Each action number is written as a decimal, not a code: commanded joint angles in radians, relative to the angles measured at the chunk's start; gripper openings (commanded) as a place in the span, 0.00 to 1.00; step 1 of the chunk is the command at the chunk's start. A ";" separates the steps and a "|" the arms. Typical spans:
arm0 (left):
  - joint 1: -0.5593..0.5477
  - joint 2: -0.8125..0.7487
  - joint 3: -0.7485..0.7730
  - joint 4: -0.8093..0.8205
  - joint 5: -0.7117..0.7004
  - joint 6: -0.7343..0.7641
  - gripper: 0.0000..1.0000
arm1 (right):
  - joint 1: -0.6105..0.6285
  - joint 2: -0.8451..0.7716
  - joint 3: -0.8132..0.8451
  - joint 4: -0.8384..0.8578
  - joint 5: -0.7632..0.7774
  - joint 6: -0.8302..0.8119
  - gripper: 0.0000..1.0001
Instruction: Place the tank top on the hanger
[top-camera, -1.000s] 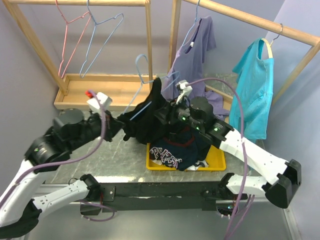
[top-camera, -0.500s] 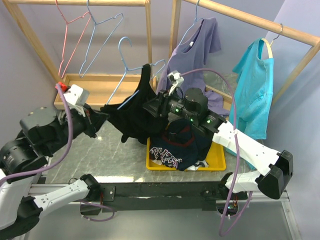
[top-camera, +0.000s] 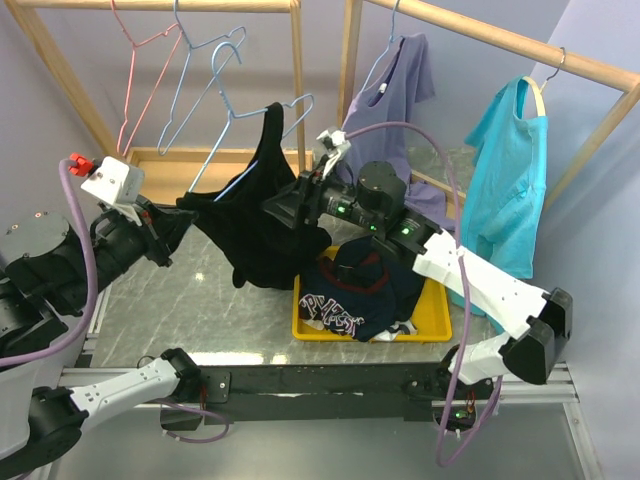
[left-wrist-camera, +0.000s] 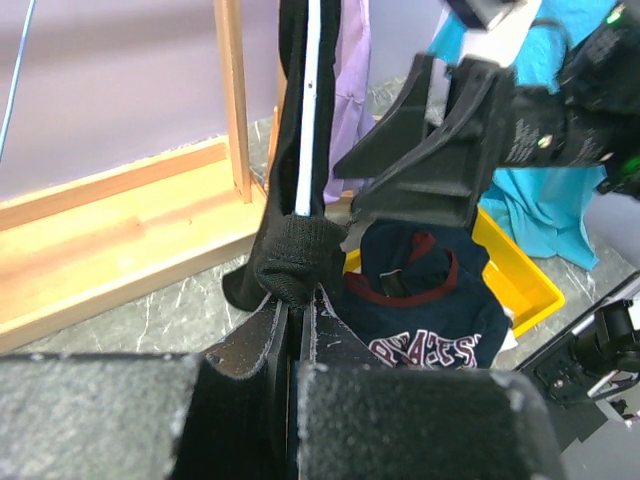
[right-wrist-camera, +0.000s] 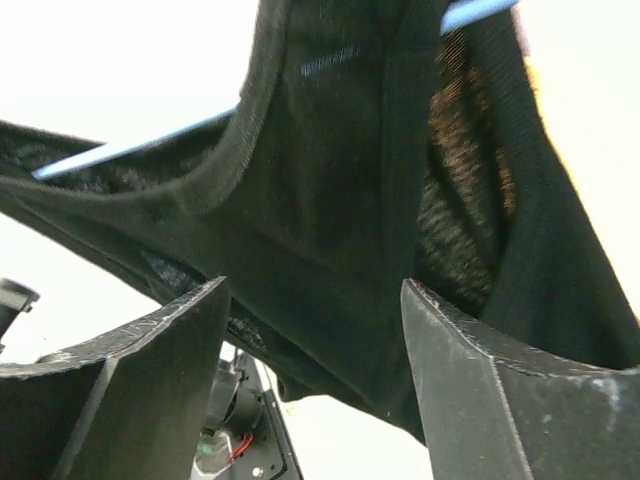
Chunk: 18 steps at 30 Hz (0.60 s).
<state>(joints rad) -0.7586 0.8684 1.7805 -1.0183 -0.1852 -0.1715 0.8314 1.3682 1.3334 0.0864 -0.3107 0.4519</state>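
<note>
The black tank top (top-camera: 255, 225) hangs in the air, draped over the pale blue wire hanger (top-camera: 298, 101), whose hook points up toward the left rack. My left gripper (top-camera: 180, 225) is shut on the hanger's lower left corner together with a bunch of the top's fabric. In the left wrist view the jaws (left-wrist-camera: 295, 300) pinch the black fabric (left-wrist-camera: 300, 255), and the wire (left-wrist-camera: 312, 100) runs up from it. My right gripper (top-camera: 285, 205) is open just right of the top. Its fingers (right-wrist-camera: 170, 350) flank the fabric (right-wrist-camera: 330, 200) without pinching it.
A yellow tray (top-camera: 435, 325) holds a dark garment with purple-white print (top-camera: 350, 300). A lilac shirt (top-camera: 385, 100) and a teal shirt (top-camera: 510, 180) hang on the right rack. A pink hanger (top-camera: 135, 80) and a blue one (top-camera: 190, 80) hang on the left rack (top-camera: 160, 5).
The left arm has drawn back to the left, carrying hanger and top left and up. The right gripper has followed leftward and its jaws have widened.
</note>
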 joint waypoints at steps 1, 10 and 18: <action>0.004 -0.005 0.036 0.067 -0.026 0.020 0.01 | 0.020 0.049 0.007 0.081 -0.096 0.005 0.79; 0.004 -0.014 0.056 0.080 -0.052 0.024 0.01 | 0.058 0.132 0.048 0.136 -0.102 0.034 0.63; 0.004 -0.039 0.077 0.072 -0.103 0.026 0.01 | 0.094 0.019 0.167 -0.108 0.192 -0.067 0.00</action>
<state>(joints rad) -0.7586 0.8520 1.8050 -1.0149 -0.2424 -0.1684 0.9104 1.5040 1.4117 0.0578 -0.2974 0.4473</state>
